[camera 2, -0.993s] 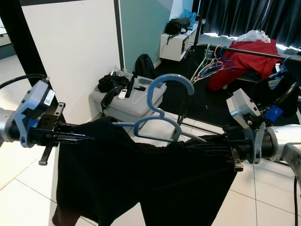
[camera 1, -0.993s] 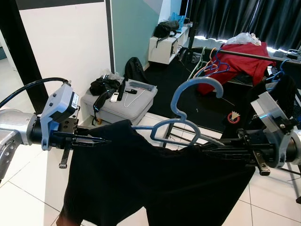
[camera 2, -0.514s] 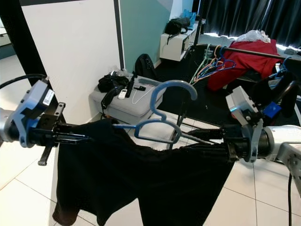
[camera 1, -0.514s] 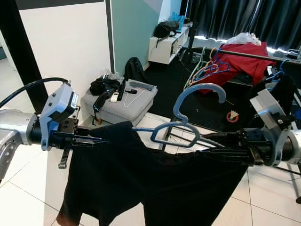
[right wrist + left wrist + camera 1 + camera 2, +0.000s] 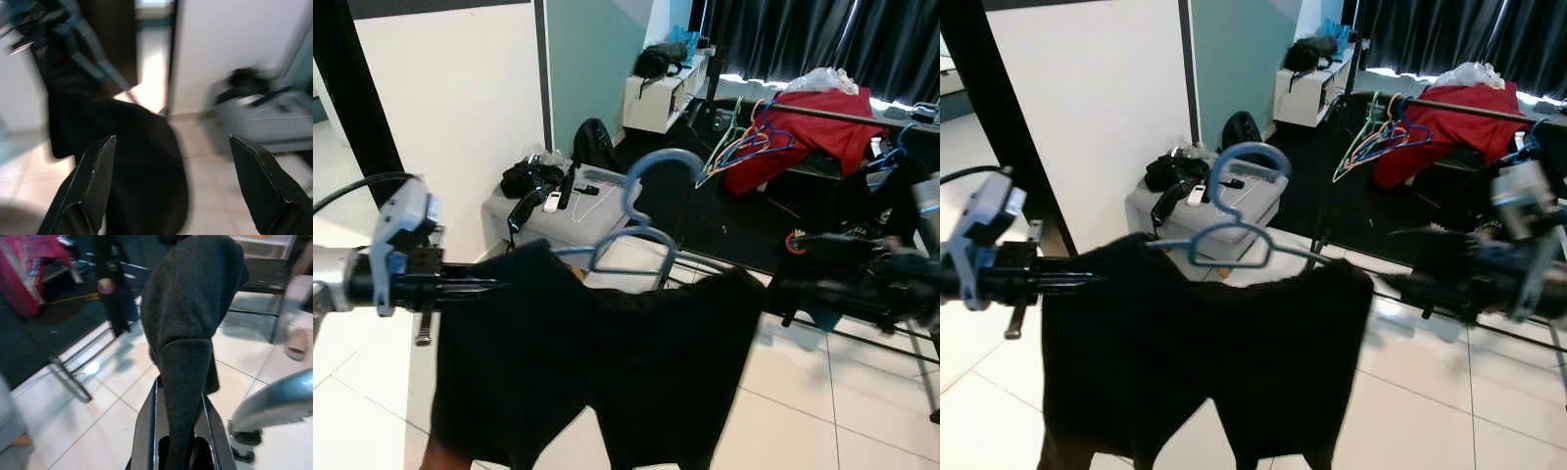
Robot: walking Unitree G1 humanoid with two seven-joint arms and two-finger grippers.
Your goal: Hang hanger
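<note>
A black garment [image 5: 597, 362] hangs from a blue hanger [image 5: 631, 238], whose hook [image 5: 656, 162] points up. On the left, my left gripper [image 5: 494, 286] is shut on the garment's shoulder; in the left wrist view the cloth [image 5: 188, 308] runs between its fingers [image 5: 146, 431]. My right gripper [image 5: 798, 284] is blurred on the right, a little apart from the garment's other shoulder. In the right wrist view its fingers [image 5: 93, 181] stand wide open with nothing between them, and the garment [image 5: 132, 147] and hanger [image 5: 83, 44] lie ahead.
A clothes rail [image 5: 862, 119] at the back right holds a red garment [image 5: 813, 117] and several coloured hangers [image 5: 749, 147]. A grey box [image 5: 558, 211] with dark items on it sits by the white wall [image 5: 450, 127]. White tiled floor [image 5: 822, 392] lies below.
My right gripper has let go of the garment and drawn back to the right. The garment and hanger have swung left with the left arm. That side now hangs from the hanger.
</note>
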